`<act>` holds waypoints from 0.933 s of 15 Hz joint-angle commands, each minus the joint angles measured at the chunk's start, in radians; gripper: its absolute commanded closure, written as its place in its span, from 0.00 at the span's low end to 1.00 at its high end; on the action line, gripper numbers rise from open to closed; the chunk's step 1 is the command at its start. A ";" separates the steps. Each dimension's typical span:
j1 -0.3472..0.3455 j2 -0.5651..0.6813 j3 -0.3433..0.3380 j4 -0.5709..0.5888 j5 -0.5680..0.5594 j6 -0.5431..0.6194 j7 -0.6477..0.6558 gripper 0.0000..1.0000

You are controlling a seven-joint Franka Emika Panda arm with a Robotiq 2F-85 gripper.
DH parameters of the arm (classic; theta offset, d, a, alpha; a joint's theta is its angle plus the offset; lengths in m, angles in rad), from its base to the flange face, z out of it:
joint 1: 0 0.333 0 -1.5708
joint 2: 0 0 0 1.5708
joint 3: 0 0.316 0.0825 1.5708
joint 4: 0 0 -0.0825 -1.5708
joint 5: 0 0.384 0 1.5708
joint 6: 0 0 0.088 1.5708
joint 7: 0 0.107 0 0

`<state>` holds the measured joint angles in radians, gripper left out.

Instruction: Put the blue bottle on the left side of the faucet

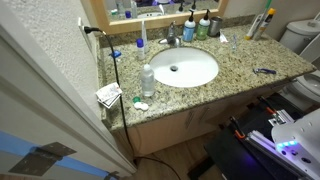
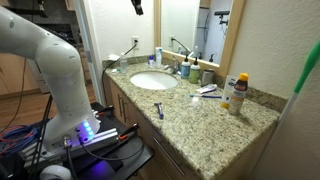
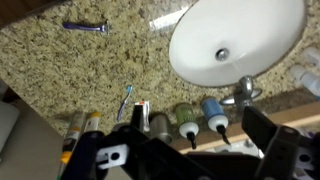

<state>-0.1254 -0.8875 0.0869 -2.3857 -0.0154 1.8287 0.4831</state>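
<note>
The gripper [image 3: 195,128] hangs over the granite counter [image 3: 60,70], jaws spread wide and empty. In the wrist view the blue bottle [image 3: 215,113] stands just beside the faucet [image 3: 243,92], at its 8 o'clock, with a green bottle [image 3: 187,117] at its own 9 o'clock.

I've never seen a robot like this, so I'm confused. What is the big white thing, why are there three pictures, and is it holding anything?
The big white thing is a robot arm that a person steers. Two pictures come from cameras standing in the room, looking at a bathroom counter. The third comes from a camera on the arm's wrist, looking down past its dark pincer. On the counter you can see a white sink and a shiny faucet. Beside the faucet stand a blue bottle and a green bottle. There is also a clear bottle and a razor. The pincer looks open and holds nothing.
</note>
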 commanded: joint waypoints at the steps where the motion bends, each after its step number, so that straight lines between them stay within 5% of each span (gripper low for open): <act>1: -0.024 0.004 -0.001 0.036 0.011 -0.009 -0.016 0.00; 4: -0.020 0.001 0.011 0.019 0.010 -0.009 -0.012 0.00; 9: -0.024 0.315 0.071 0.100 -0.005 -0.011 0.019 0.00; 13: -0.004 0.569 0.066 0.313 0.014 -0.080 0.052 0.00; 14: 0.012 0.435 0.056 0.166 -0.003 -0.009 0.037 0.00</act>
<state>-0.1373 -0.4500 0.1622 -2.2168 -0.0088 1.8208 0.5131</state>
